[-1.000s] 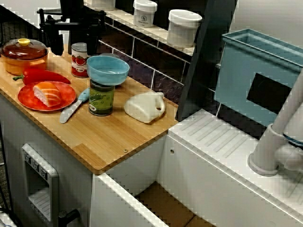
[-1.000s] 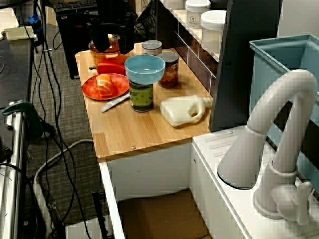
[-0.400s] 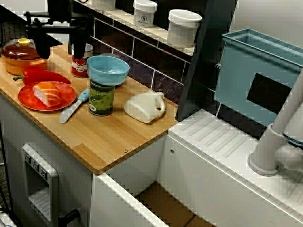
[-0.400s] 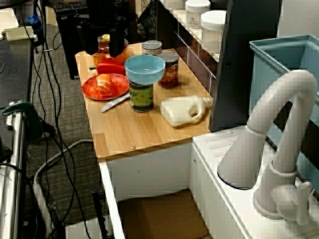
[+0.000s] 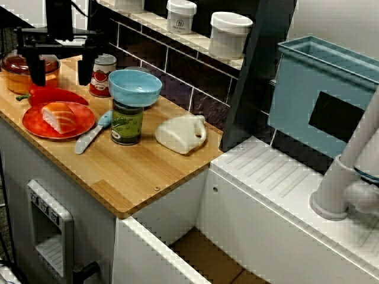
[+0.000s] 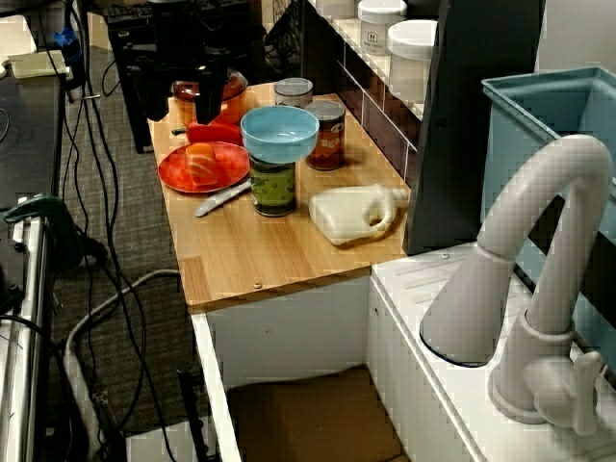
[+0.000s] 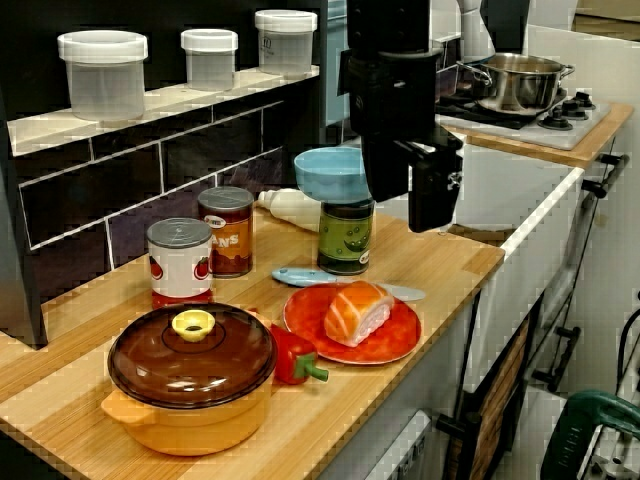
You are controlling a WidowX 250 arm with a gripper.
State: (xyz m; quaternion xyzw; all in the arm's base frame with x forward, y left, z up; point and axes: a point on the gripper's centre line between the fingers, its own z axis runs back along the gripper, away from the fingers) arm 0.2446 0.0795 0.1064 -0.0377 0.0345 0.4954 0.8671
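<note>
Pepper (image 5: 56,94) lay on counter (image 5: 136,171) at 12 o'clock of plate (image 5: 35,125) in view from above, pot (image 5: 18,80) at pepper's 10 o'clock. Gripper (image 5: 59,81) hovered above, jaws spread wide, empty. Risk: descent could clip lid (image 5: 15,61) or salmon (image 5: 59,116); round pepper might slip from pinch.

Robot body, three views. The arm (image 7: 390,25) is a matte black column of boxy, square-edged sections with no legible markings. It ends in a gripper (image 7: 410,212) of the same black: a horizontal crossbar (image 5: 59,44) carries two flat, rectangular fingers (image 7: 436,195) with blunt tips, one at each end. In the view from the pot end of the counter, the housing shows stepped blocks and a few small pale specks beside one finger mount, too small to identify. In the views from the counter front and from beside the tap, the whole assembly reads as a plain dark silhouette.
</note>
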